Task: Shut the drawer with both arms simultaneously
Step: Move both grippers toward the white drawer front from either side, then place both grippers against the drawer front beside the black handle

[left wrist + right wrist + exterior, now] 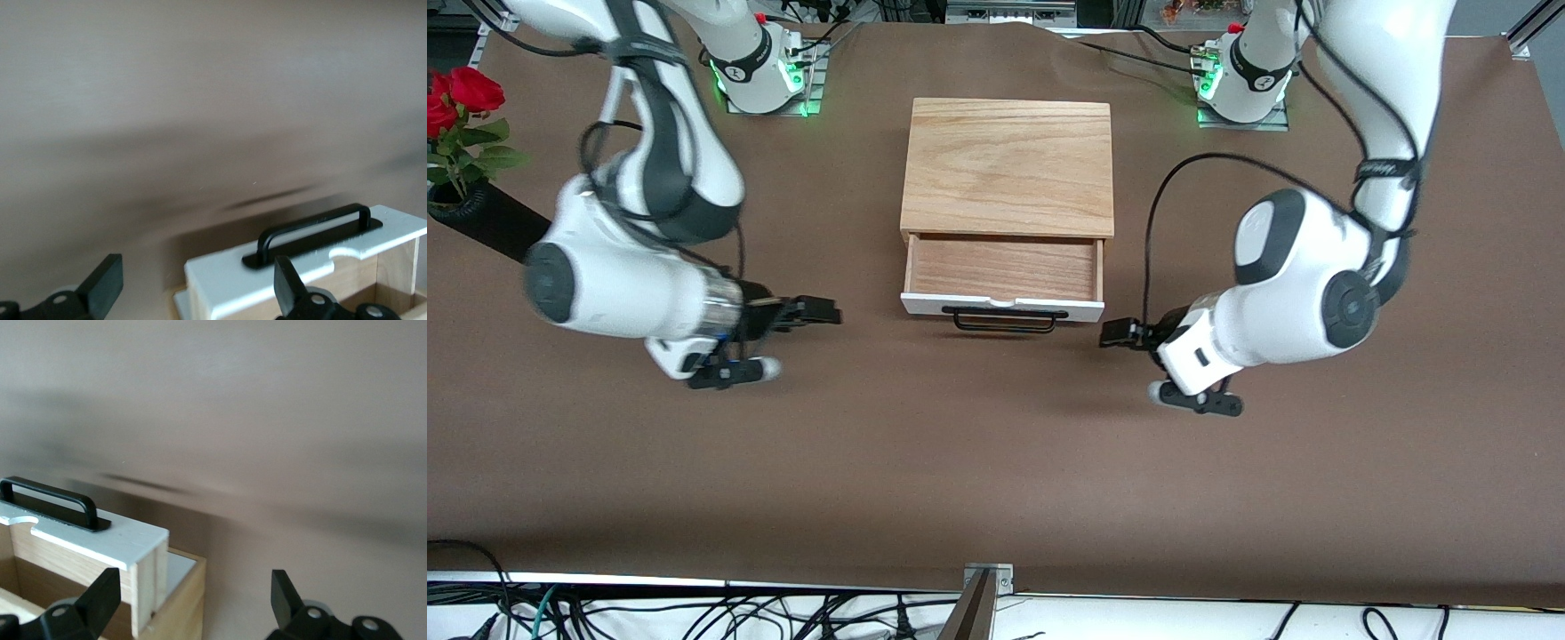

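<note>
The drawer (1003,271) is seen pulled out of its oak-grain box (1007,166), which stands on the brown worktop (996,462) close to the edge where the arm bases are mounted, midway between them. The white front panel (1001,308) and black bar handle (1005,321) face the front camera.

The approach step is judged to be in hand — neither arm is touching the drawer yet. The right gripper (818,311) is held well above the worktop beside the front panel, toward the right arm's end; the left gripper (1116,333) is held likewise toward the left arm's end, just off the panel's corner. In both wrist views the fingers (100,287) (100,597) are seen spread apart, released and grasping nothing.

The next move is judged to call for both grippers to be brought in front of the white panel, one toward each end, and then pushed evenly toward the box so the tray is not skewed.

Open worktop lies all around the drawer front — ample room for both arms. A vase of red roses (458,107) stands at the corner by the right arm's base, well apart.
</note>
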{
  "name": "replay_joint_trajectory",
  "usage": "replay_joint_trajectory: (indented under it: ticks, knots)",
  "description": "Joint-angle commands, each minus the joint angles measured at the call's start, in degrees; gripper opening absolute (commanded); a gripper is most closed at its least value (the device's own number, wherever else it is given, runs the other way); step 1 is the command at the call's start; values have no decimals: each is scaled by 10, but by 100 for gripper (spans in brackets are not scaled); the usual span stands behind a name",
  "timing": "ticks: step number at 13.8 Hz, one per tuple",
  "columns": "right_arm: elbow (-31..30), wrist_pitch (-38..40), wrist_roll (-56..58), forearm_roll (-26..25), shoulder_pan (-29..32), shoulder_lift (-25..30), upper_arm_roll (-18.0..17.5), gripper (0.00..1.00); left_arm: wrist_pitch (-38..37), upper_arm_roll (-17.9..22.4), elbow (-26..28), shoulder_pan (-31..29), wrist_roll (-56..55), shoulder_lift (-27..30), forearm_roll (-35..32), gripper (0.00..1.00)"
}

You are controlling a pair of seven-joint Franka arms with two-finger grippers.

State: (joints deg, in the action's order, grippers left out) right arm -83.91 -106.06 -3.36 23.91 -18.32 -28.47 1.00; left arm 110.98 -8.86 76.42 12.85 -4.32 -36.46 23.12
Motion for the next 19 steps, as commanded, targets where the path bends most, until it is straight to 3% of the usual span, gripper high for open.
replay_joint_trajectory:
  ticks: [1,4,19]
  knots:
    - [10,-15,5,18,-19,-25,-1,100,28,-15,-23,8,33,-42,40,100]
    - [10,-15,8,69,-22,-54,-13,100,29,-17,-9,34,34,-58,62,100]
    - [11,-76,-2,72,-92,-102,-16,100,8,-17,23,44,33,-61,63,100]
